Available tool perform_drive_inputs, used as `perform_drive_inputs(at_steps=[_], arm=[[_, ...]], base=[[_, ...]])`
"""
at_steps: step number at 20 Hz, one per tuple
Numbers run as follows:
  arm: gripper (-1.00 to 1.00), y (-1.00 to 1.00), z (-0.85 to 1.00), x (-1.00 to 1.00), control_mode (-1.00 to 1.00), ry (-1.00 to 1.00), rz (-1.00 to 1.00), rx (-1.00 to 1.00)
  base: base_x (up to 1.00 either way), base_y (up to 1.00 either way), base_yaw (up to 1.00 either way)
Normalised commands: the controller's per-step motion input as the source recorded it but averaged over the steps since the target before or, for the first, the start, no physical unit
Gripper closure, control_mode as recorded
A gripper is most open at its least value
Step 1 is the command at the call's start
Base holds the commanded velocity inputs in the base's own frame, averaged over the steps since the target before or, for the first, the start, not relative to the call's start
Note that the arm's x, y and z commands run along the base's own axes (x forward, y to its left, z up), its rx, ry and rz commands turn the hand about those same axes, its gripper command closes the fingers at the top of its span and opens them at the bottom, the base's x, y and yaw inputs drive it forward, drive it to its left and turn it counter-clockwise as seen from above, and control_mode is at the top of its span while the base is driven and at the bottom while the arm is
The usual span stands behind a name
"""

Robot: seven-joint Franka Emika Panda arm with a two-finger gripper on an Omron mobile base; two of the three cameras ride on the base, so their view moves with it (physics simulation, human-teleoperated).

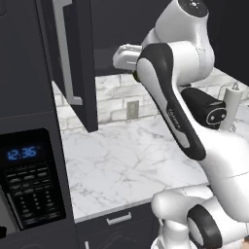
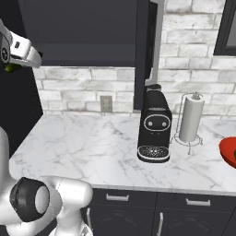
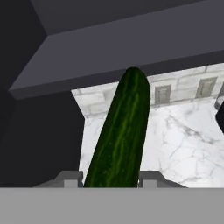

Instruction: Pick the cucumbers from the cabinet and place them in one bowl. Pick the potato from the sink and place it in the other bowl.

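Observation:
A dark green cucumber (image 3: 120, 135) stands up between my fingertips (image 3: 71, 179) in the hand view, and my gripper (image 3: 111, 181) is shut on it. Behind it are the cabinet's dark floor (image 3: 131, 39) and the marble counter (image 3: 183, 144). In the right base view the hand is at the upper left edge, with a sliver of the cucumber (image 2: 11, 68) under it. The cabinet door (image 1: 73, 53) hangs open, with its silver handle facing the left base view. The red bowl (image 2: 228, 150) sits on the counter at the far right edge. The sink, the potato and the other bowl are out of view.
A black coffee machine (image 2: 155, 124) and a paper towel holder (image 2: 191, 117) stand on the marble counter (image 2: 92, 143) against the brick wall. The open door's edge (image 2: 143, 50) hangs above the machine. A black microwave (image 1: 29, 180) sits at the lower left.

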Motion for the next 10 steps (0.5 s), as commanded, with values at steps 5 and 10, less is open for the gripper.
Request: perform_drive_inputs(at_steps=[5,10], arm=[[1.00,-0.23,0.00,-0.86,-1.00,0.05,0.00,0.00],[1.00,-0.24,-0.36,-0.66,-1.00,0.03,0.00,0.00]], base=[[0.00,0.00,0.00],[0.00,0.00,0.00]])
